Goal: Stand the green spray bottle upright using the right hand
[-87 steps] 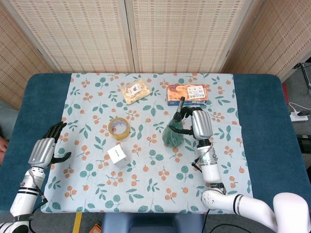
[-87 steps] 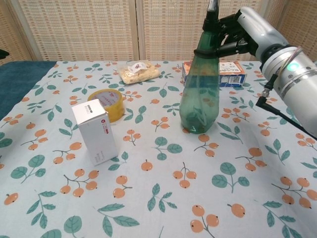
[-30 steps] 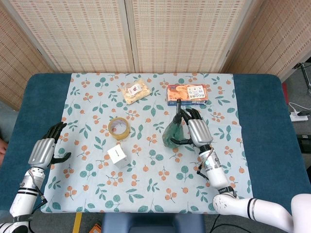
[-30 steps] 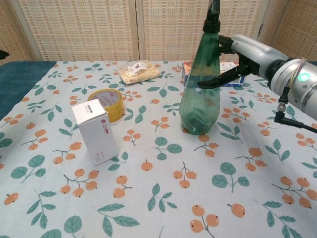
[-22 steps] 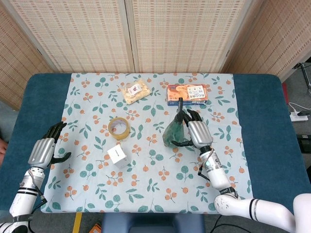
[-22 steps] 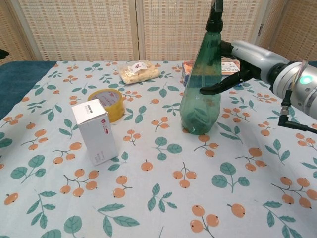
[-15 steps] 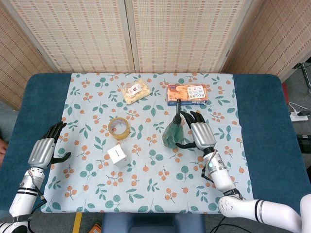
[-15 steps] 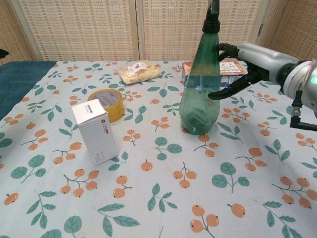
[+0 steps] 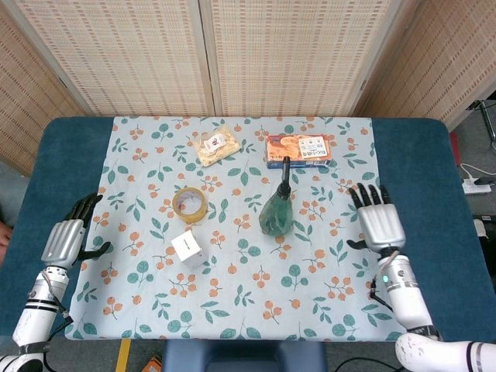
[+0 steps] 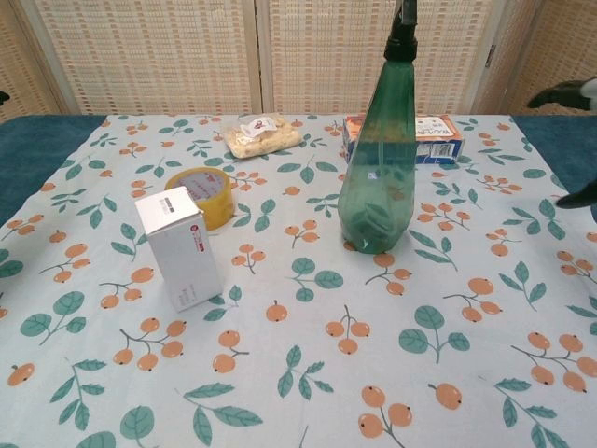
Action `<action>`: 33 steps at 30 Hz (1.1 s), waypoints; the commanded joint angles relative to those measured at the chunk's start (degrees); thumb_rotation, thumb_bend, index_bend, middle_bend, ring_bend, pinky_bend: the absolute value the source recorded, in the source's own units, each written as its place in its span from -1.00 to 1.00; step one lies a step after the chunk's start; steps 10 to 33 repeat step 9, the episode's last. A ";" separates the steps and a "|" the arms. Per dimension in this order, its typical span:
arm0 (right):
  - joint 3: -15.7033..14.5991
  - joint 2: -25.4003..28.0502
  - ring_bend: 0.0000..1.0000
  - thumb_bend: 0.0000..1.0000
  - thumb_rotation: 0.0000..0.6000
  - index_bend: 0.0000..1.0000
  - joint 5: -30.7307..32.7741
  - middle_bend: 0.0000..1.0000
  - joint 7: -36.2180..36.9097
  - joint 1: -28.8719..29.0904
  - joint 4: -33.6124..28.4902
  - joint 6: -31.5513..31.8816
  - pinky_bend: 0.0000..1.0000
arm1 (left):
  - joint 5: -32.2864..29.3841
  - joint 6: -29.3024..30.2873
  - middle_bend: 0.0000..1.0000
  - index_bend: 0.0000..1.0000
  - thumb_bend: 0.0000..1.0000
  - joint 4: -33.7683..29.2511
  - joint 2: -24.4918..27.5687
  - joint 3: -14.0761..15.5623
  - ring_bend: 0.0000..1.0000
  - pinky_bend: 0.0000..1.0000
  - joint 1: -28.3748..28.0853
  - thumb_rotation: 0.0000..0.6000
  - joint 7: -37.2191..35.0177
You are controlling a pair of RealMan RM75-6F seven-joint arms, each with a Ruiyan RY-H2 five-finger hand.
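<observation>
Green spray bottle point(image 9: 277, 211) stands upright at table centre, unsupported. The right hand point(image 9: 378, 222), fingers spread and empty, has withdrawn to its 3 o'clock, well apart; the task appears complete.

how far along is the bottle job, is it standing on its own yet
Done, by the look of it: the green spray bottle stands upright on the tablecloth with nothing touching it. The right hand is open and well clear to its side, holding nothing. The left hand rests idle at the table edge. Nothing appears left.
</observation>
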 commanded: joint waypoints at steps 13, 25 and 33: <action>-6.55 4.87 -1.00 -1.00 1.00 -1.00 -16.10 -1.00 18.83 -13.03 7.31 9.02 -1.00 | 1.00 2.04 -0.98 -1.00 -0.51 1.08 -1.58 -0.33 -0.98 -0.59 -0.26 1.00 2.90; -6.55 4.87 -1.00 -1.00 1.00 -1.00 -16.10 -1.00 18.83 -13.03 7.31 9.02 -1.00 | 1.00 2.04 -0.98 -1.00 -0.51 1.08 -1.58 -0.33 -0.98 -0.59 -0.26 1.00 2.90; -6.55 4.87 -1.00 -1.00 1.00 -1.00 -16.10 -1.00 18.83 -13.03 7.31 9.02 -1.00 | 1.00 2.04 -0.98 -1.00 -0.51 1.08 -1.58 -0.33 -0.98 -0.59 -0.26 1.00 2.90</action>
